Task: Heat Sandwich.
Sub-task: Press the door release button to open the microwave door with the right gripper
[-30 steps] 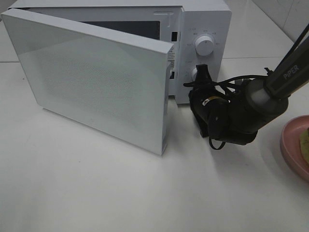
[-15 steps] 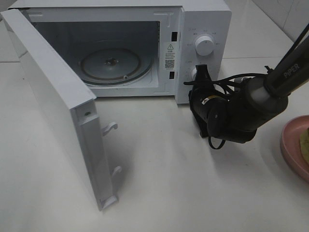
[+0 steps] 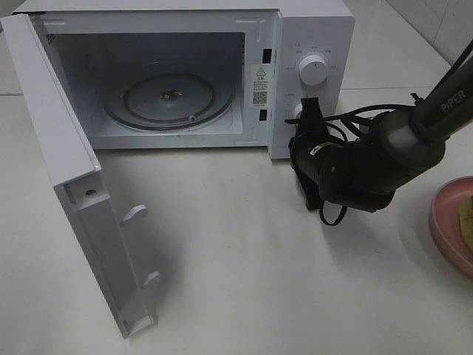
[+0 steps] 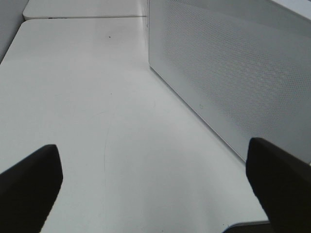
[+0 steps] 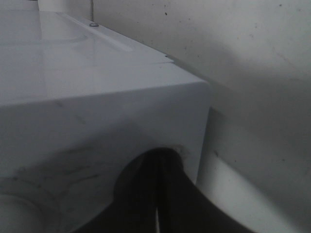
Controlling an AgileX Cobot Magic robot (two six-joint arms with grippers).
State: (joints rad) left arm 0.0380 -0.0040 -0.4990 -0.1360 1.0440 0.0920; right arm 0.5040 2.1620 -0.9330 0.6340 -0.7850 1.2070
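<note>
The white microwave (image 3: pixel 318 29) stands at the back with its door (image 3: pixel 70 192) swung wide to the left. Its glass turntable (image 3: pixel 168 100) is bare. At the right edge, a sliver of the sandwich (image 3: pixel 467 220) lies on a pink plate (image 3: pixel 446 222), mostly cut off by the frame. My right gripper (image 3: pixel 309 109) is shut, its tips against the lower part of the control panel below the white knob (image 3: pixel 313 70). Up close, the shut right gripper (image 5: pixel 158 194) touches the white casing (image 5: pixel 97 97). My left gripper (image 4: pixel 155 187) is open and empty, facing the door's outer face (image 4: pixel 233 73).
Black cables loop around the right wrist (image 3: pixel 347 174). The open door reaches toward the table's front left. Bare white tabletop (image 3: pixel 259 281) lies in front of the microwave, and a seam between tables (image 4: pixel 82 17) shows in the left wrist view.
The microwave door has swung from half open to wide open on the left, uncovering the cavity and turntable. The right gripper has stayed at the control panel.
</note>
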